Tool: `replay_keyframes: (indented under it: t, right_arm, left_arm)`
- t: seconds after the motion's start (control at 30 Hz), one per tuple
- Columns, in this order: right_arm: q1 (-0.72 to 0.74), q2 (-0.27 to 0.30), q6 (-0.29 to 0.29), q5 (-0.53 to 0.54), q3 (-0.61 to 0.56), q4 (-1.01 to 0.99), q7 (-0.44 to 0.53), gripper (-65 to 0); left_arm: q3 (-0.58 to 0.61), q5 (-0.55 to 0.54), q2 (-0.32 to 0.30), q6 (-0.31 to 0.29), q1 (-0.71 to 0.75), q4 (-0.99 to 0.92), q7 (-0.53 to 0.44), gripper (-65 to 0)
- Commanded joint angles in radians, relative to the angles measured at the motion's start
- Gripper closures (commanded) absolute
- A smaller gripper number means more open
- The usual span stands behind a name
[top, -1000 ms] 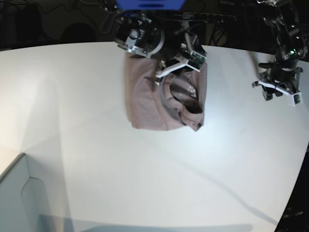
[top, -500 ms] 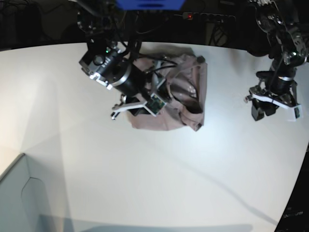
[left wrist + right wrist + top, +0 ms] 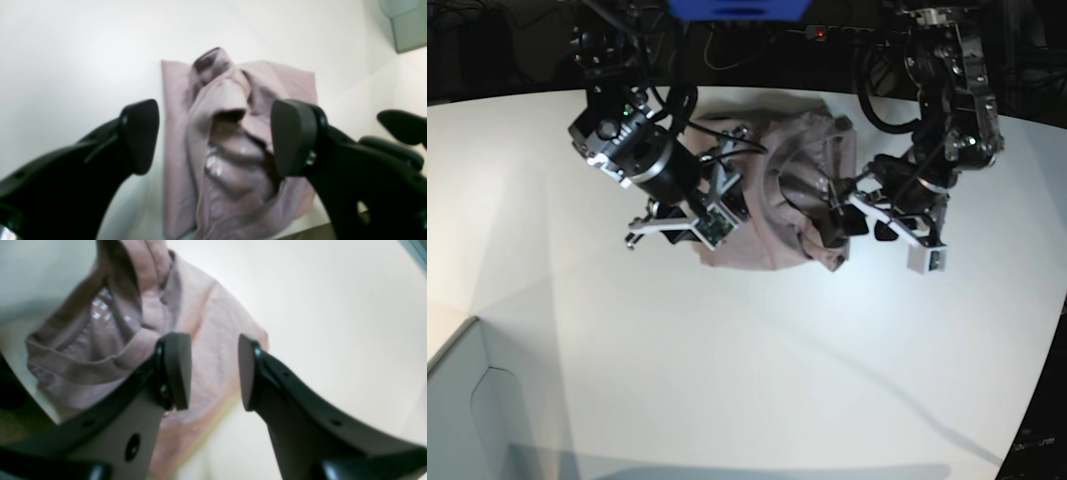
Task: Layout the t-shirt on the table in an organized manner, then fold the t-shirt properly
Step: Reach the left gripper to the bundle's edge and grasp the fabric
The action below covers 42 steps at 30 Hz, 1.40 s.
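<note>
The mauve t-shirt (image 3: 777, 190) lies crumpled and partly folded near the far edge of the white table (image 3: 777, 380). My left gripper (image 3: 859, 225) is open at the shirt's right edge. In the left wrist view its black fingers (image 3: 140, 133) stand wide apart, just above the bunched shirt (image 3: 233, 100), and hold nothing. My right gripper (image 3: 682, 230) is at the shirt's left front corner. In the right wrist view it (image 3: 211, 373) is open and empty, with a narrower gap, over the shirt's flat edge (image 3: 206, 316).
A pale box corner (image 3: 467, 400) stands at the front left and also shows in the left wrist view (image 3: 407, 26). Dark cables and equipment lie beyond the table's far edge (image 3: 847, 40). The table's curved edge runs down the right side (image 3: 1047, 360).
My left arm has swung in from the table's right side to the shirt's right edge. My right gripper has moved over to the shirt's left front corner.
</note>
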Motion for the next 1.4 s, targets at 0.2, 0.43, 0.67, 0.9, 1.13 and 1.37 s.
replay_keyframes:
  t: [0.2, 0.43, 0.67, 0.9, 1.13, 1.37]
  right_arm:
    - [0.007, -0.004, 0.000, 0.014, -0.002, 0.016, 0.025, -21.9]
    - [0.005, -0.003, 0.000, 0.014, 0.017, 0.016, 0.025, -21.9]
    - [0.008, -0.003, 0.000, 0.014, 0.027, 0.016, 0.025, -21.9]
    - [0.005, -0.003, 0.000, 0.014, 0.027, 0.016, 0.025, -21.8]
    - [0.005, -0.003, 0.000, 0.014, 0.026, 0.016, 0.025, -21.8]
    - [0.004, -0.003, 0.000, 0.014, 0.026, 0.016, 0.025, -21.8]
  left_arm:
    - [0.034, -0.008, -0.002, 0.000, -0.078, -0.065, -0.014, -40.2]
    - [0.025, -0.010, -0.011, -0.002, -0.106, -0.136, -0.056, -6.5]
    - [0.023, -0.014, -0.034, 0.001, -0.104, -0.136, -0.109, 0.0]
    - [-0.077, -0.014, -0.029, 0.001, -0.124, -0.150, -0.109, 0.0]
    - [-0.123, -0.014, -0.032, 0.000, -0.188, -0.322, -0.100, -2.8]
    - [-0.126, -0.016, -0.032, -0.004, -0.195, -0.362, -0.109, -38.5]
